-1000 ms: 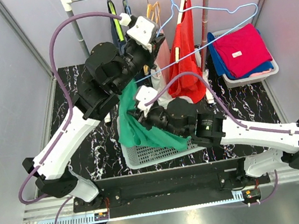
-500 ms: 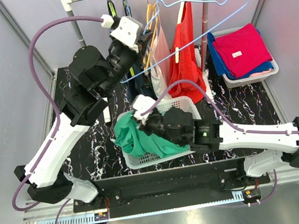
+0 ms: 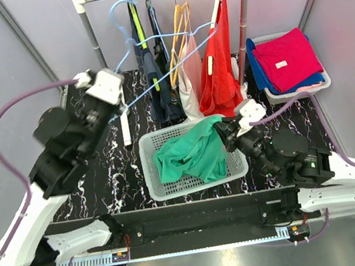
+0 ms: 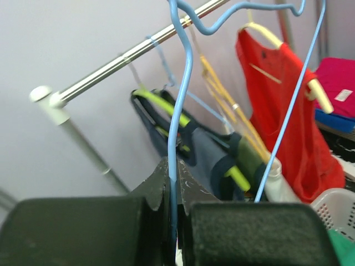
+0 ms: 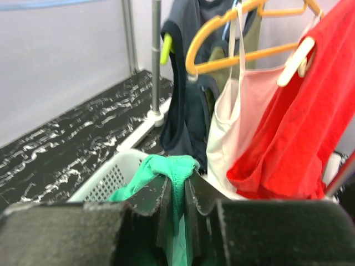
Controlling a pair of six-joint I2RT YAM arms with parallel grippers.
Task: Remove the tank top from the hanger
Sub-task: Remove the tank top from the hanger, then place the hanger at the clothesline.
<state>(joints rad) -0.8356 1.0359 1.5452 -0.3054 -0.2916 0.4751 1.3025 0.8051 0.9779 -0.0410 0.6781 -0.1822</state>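
The green tank top (image 3: 195,157) lies heaped in the white basket (image 3: 149,178), trailing down and left from the right tool (image 3: 225,127), which pinches one edge (letting go looks like the next move), while the left tool (image 4: 173,183), well apart, clamps the bare blue hanger (image 4: 180,111).

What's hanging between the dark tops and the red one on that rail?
A pale pink camisole on an orange hanger hangs between the dark tops and the red top, clearest in the right wrist view.
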